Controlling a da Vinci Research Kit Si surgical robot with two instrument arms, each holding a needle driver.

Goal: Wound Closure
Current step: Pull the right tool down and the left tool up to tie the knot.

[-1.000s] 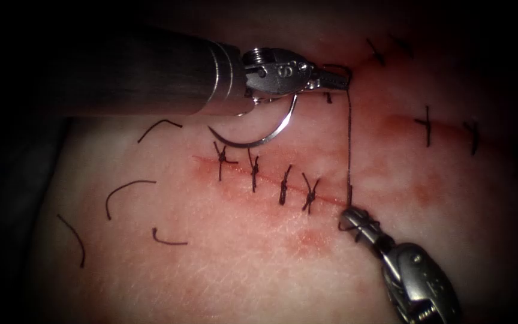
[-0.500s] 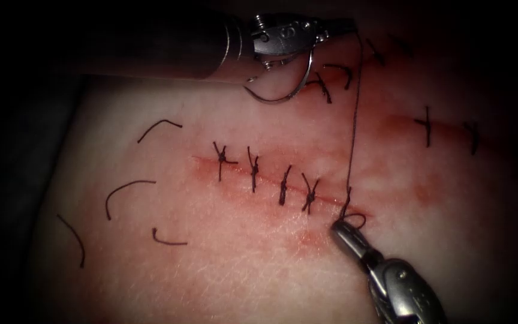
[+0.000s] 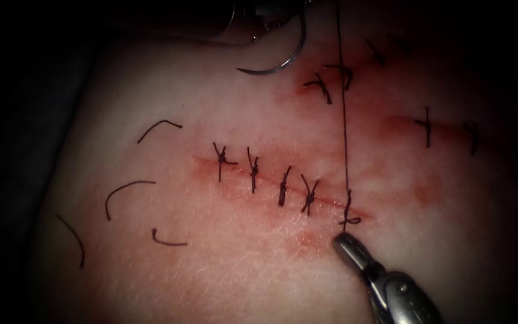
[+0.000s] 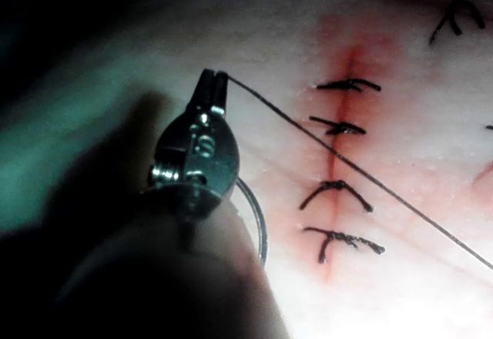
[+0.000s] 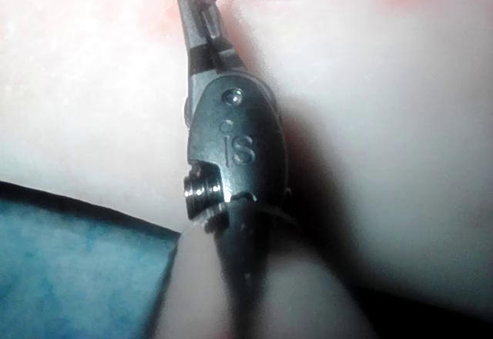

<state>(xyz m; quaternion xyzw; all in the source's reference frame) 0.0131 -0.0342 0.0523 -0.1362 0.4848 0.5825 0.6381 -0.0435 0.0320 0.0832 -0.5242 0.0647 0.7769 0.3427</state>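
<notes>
four tied stitches (image 3: 265,180) cross the cut (image 3: 283,191) in the tissue (image 3: 223,264), left of our right tool. our left tool (image 4: 212,85) has its jaws pressed together, pinching the thread (image 3: 344,120), which runs taut from them to a small knot (image 3: 349,219) at the cut's right end. the needle (image 3: 283,60) hangs free just behind those jaws, outside the tissue. our right tool (image 3: 346,245) rests just below the knot, jaws closed on the short thread tail.

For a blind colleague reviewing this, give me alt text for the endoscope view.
A taut thread runs from a knot at the cut's right end up toward the left tool, with the curved needle hanging free above the tissue. The right tool holds the thread's short end beside the knot.
</notes>
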